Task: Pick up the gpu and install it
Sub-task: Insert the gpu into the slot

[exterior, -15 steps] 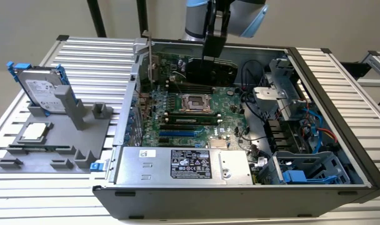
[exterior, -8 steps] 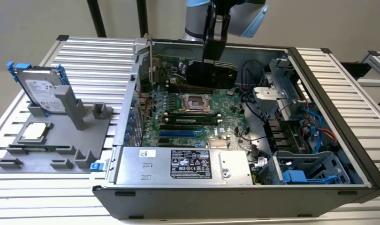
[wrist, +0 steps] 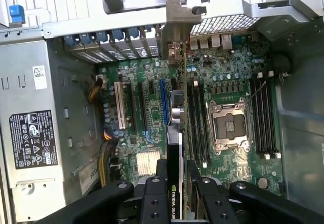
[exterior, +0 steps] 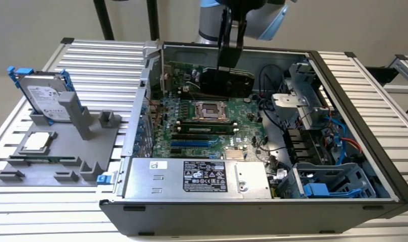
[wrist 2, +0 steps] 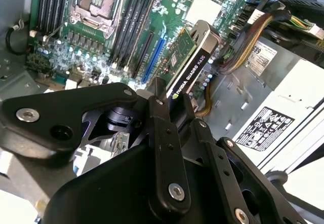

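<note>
Above motherboard, downward-pointing tool grips gpu.

**One raised outside camera, two close wrist cameras**

The exterior view stands well off and raised, looking down at a slant into the open computer case, with the whole case and the grey stand beside it in frame. Both wrist views ride close behind the gripper, looking along the held gpu onto the motherboard, the first almost straight down, the second obliquely. All three share the CPU socket and the power supply.
</note>
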Available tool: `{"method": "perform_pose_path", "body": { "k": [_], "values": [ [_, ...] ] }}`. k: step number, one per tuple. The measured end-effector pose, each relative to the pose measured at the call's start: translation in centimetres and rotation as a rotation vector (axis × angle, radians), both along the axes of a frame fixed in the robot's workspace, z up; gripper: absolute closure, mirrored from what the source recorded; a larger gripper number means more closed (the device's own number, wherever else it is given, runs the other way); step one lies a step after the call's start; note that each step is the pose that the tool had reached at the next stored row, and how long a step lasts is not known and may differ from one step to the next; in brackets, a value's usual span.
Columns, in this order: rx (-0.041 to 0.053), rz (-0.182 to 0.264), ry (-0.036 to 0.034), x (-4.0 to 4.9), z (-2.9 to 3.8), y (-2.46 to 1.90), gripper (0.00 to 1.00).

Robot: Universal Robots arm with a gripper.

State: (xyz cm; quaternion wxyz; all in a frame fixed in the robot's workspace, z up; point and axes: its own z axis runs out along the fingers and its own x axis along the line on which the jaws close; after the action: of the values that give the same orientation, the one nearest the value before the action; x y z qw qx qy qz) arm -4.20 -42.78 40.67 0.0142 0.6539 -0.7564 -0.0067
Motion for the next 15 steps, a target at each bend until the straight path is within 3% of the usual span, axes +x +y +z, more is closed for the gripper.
{"method": "perform_pose_path", "body": {
  "k": [15],
  "values": [
    [0.0001,0.0,-0.0001,0.03,-0.22,0.0,1.0]
  ]
}}
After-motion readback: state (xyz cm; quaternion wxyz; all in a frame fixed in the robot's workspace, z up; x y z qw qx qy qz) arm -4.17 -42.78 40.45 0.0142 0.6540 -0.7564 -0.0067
